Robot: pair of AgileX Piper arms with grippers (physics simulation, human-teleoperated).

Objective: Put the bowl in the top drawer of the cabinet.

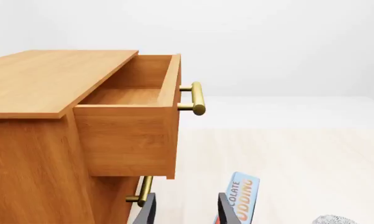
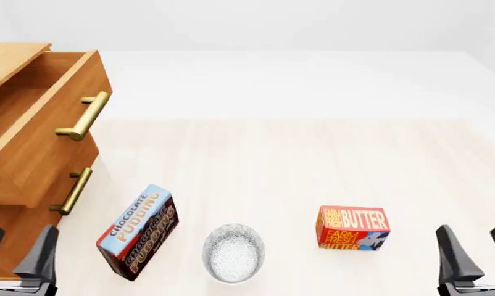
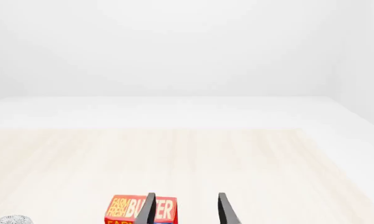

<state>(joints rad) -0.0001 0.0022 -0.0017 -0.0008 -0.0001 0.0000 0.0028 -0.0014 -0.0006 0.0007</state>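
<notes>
The bowl [image 2: 233,253], small, white and finely speckled, sits on the table near the front edge, between two boxes; slivers of it also show in the left wrist view [image 1: 334,220] and right wrist view [image 3: 8,220]. The light-brown cabinet [image 2: 8,61] stands at the far left, its top drawer [image 2: 45,111] pulled out and showing nothing inside [image 1: 128,95]. My left gripper [image 2: 17,250] is open, low at the front left below the drawers. Open too, my right gripper [image 2: 476,250] hangs at the front right, holding nothing.
A chocolate pudding box [image 2: 138,230] lies left of the bowl, close to the cabinet. A red butter box [image 2: 353,228] stands right of the bowl. The lower drawer's brass handle [image 2: 73,190] is shut against the cabinet front. The table's far edge [image 2: 313,120] meets a white floor.
</notes>
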